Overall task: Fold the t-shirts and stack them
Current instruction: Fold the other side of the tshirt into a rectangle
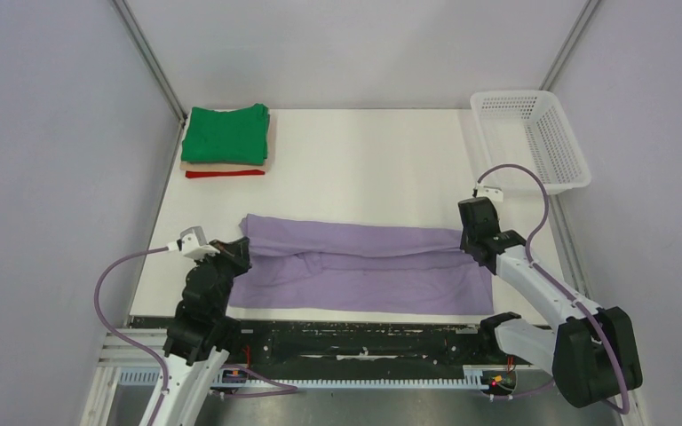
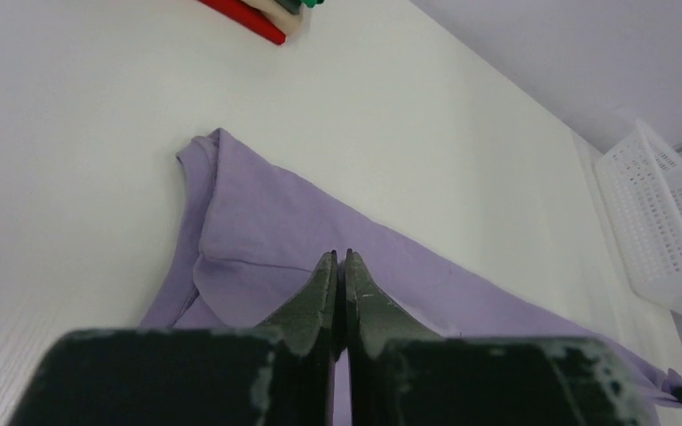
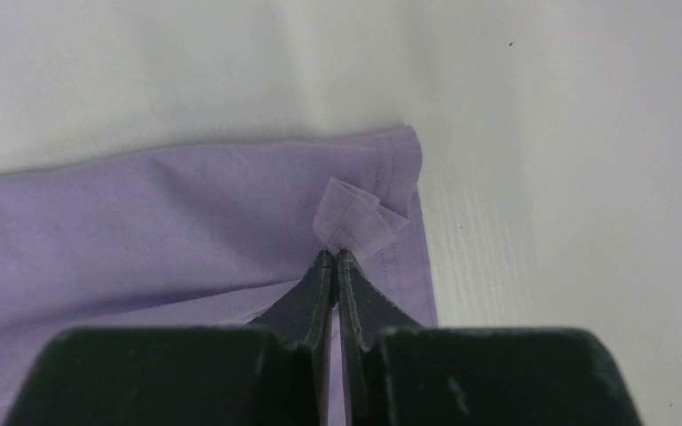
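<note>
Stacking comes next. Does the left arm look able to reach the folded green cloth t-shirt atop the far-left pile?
Probably yes: only bare white table separates the left gripper from the green t-shirt.

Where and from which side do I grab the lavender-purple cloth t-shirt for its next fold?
Grip the lavender-purple cloth t-shirt at its short end corners, one gripper each, from above. It is a long band with one edge held up between both grippers; the right gripper seems to pinch a corner.

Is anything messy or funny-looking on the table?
Yes. The lavender-purple cloth t-shirt is bunched into a crooked ridge along its middle, and a small crumpled corner of it pokes up at the tips of the right gripper.
</note>
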Controlling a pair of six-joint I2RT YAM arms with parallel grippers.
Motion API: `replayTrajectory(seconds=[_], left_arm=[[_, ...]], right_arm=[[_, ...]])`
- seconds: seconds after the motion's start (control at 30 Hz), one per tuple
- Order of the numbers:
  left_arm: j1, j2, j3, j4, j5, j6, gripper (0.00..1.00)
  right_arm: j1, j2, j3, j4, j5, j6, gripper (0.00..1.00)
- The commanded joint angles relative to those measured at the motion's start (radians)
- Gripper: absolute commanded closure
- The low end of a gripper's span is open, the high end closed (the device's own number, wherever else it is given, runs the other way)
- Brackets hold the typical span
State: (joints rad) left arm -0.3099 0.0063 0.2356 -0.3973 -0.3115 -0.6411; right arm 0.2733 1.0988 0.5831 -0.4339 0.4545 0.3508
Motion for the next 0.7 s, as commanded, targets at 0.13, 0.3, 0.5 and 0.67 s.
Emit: replayTrajectory(seconds=[0.13,0.3,0.5,0.67], left_arm=[[0.001,-0.073,0.008,-0.069,0.030,-0.097,0.69],[0.000,-0.073,0.052,-0.139,0.002,-0.111,0.06],[0.001,-0.069,0.045,-0.039,-0.049,-0.146,0.00],[0.000,0.038,0.033,0.080,0.023,-0.189,0.00]], right_arm=[[0.006,-0.055,-0.090,0.031,-0.042,0.040,0.86],[0.006,-0.111,-0.144,0.018,-0.047,0.093,0.46],[0.005,-0.183,-0.105,-0.057,0.070,0.116,0.02],[0.006,-0.209,-0.052,-0.103,0.156,0.111,0.02]])
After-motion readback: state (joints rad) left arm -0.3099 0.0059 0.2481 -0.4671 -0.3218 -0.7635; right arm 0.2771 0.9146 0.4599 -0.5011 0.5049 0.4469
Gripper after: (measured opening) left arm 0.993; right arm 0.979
